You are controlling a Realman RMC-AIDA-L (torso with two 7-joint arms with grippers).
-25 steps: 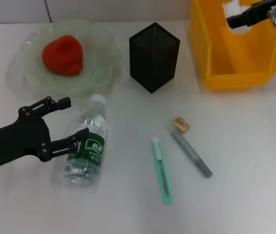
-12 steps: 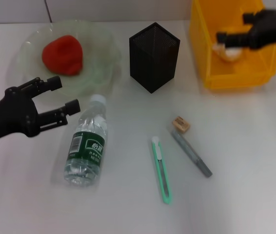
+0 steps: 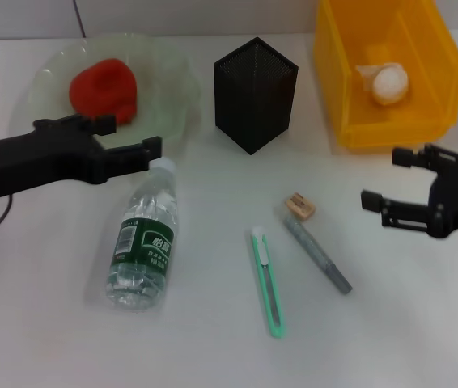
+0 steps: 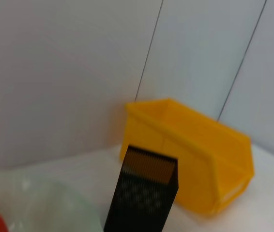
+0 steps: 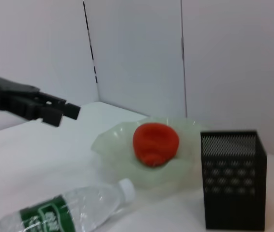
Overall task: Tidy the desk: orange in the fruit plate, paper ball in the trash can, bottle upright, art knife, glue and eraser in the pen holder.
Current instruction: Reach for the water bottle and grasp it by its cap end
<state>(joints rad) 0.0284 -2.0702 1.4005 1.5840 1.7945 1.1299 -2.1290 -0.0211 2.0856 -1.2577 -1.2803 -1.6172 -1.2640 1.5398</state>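
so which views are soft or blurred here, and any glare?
Head view: bottle and knife sharp, left end effector slightly smeared. Left wrist view: pen holder soft. Right wrist view: bottle soft, orange fairly clear. No strong glare anywhere.

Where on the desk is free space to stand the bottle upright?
Bare desk lies left of the bottle, and between it and the art knife. It is crowded around the eraser, glue and pen holder.

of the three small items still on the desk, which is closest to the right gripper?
The eraser, the tan block at the glue's far end. The art knife lies farthest from the right gripper.
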